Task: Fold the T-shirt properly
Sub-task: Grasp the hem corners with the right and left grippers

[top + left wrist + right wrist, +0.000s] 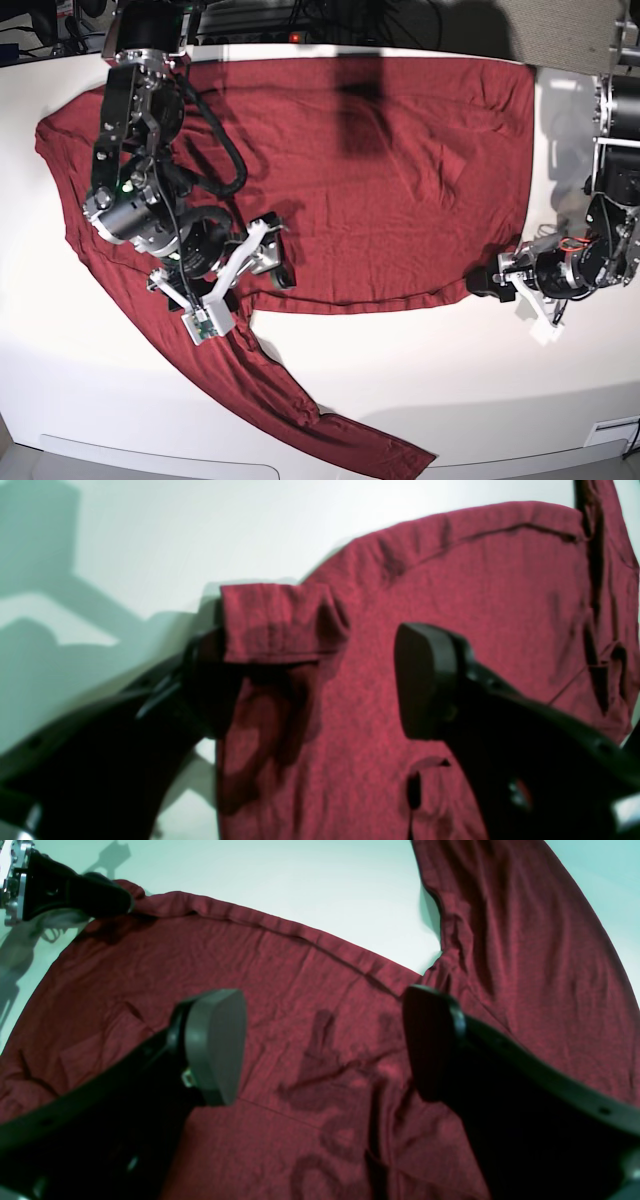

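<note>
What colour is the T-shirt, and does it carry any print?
Plain dark red T-shirt, no print visible; the base view shows it best.

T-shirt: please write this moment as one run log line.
T-shirt: spread flat on white table | sleeve: stretched out, unfolded | left gripper: open at hem corner | right gripper: open over shirt

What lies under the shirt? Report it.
The white table lies under the shirt, which is spread flat. Whatever sits beneath the cloth is covered; no lump shows.
</note>
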### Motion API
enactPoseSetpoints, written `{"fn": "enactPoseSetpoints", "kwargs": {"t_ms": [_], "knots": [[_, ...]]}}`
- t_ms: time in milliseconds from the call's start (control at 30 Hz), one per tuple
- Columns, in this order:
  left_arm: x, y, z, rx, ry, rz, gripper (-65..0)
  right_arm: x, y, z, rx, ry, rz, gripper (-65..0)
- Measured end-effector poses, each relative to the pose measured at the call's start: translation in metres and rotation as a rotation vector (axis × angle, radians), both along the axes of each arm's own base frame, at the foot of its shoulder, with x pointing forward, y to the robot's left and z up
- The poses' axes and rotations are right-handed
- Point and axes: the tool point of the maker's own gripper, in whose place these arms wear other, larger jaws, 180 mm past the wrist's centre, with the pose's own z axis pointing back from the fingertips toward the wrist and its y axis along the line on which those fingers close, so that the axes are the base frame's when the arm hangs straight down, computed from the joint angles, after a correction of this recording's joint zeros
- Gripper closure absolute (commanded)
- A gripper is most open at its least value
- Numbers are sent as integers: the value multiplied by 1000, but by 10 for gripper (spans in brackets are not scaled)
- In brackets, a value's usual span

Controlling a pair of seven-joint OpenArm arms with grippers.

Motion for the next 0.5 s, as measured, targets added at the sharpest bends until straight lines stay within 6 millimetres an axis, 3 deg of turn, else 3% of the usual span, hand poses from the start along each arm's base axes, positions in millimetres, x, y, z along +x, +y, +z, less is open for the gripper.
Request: {"fn": "enactPoseSetpoints", "kwargs": {"t_ms": [300, 500], "knots": [[11, 2, 7, -25, -65, 51, -430, 0, 0, -1, -2, 3, 0, -477], [11, 2, 6, -24, -63, 50, -255, 0, 0, -1, -3, 4, 0, -477]]}}
